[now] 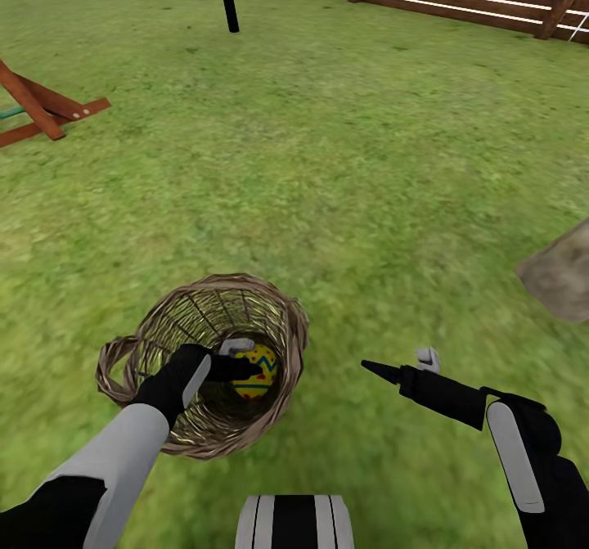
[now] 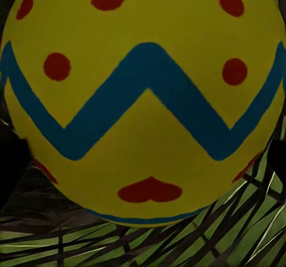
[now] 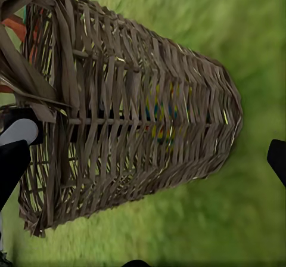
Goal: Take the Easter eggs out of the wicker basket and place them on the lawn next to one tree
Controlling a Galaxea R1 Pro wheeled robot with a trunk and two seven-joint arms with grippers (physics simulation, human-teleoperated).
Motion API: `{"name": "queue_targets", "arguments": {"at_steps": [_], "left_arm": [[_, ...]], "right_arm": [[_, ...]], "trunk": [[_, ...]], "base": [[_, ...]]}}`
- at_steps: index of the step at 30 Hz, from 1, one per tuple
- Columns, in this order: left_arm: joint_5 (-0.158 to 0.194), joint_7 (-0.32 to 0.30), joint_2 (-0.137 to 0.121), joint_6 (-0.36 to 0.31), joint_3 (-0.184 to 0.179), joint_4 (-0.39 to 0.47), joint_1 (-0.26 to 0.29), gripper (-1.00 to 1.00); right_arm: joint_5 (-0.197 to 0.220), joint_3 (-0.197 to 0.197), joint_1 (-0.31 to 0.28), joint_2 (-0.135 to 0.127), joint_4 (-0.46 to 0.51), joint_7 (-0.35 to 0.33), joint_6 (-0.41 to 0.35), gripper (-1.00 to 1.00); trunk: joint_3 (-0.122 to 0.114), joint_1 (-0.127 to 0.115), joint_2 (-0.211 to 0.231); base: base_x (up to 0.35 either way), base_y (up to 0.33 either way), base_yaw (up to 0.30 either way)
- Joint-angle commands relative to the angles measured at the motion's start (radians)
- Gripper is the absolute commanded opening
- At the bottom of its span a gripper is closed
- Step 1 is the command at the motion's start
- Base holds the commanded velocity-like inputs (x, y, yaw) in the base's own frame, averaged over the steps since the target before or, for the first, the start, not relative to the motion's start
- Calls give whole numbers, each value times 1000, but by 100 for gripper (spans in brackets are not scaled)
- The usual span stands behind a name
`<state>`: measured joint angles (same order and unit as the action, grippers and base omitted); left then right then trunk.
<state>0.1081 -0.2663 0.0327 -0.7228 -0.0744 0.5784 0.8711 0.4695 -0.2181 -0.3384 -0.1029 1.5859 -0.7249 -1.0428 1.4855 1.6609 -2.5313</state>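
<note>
Head view | left tool inside basket, fingers around egg, grip unconfirmed | right tool open, farther, empty

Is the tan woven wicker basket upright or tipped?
Upright. The tan woven wicker basket stands on the green lawn, mouth upward; the left gripper reaches in at a yellow zigzag-banded egg.
</note>
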Motion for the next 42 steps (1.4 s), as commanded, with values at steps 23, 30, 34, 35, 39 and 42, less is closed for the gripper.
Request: {"name": "queue_targets", "arguments": {"at_steps": [23,30,34,35,39,42], "left_arm": [[9,6,-1,-5,-1,1,0,100],[8,7,-1,-4,-1,2,0,100],[8,4,-1,-4,-1,0,0,100],[8,2,-1,-4,-1,0,0,100],[9,-1,-1,-4,-1,0,0,100],[11,-3,-2,-4,-1,2,0,100]], "right_arm": [[-5,-1,-1,0,0,-7,-4,100],[-5,-1,-1,0,0,-7,-4,100],[-5,-1,-1,0,0,-7,-4,100],[-5,-1,-1,0,0,-7,-4,100],[-5,-1,-1,0,0,-7,-4,100],[-5,-1,-1,0,0,-7,-4,100]], "trunk": [[4,0,0],[4,0,0],[4,0,0],[4,0,0],[4,0,0],[4,0,0]], "base": [[0,0,0],[0,0,0],[0,0,0],[0,0,0],[0,0,0],[0,0,0]]}}
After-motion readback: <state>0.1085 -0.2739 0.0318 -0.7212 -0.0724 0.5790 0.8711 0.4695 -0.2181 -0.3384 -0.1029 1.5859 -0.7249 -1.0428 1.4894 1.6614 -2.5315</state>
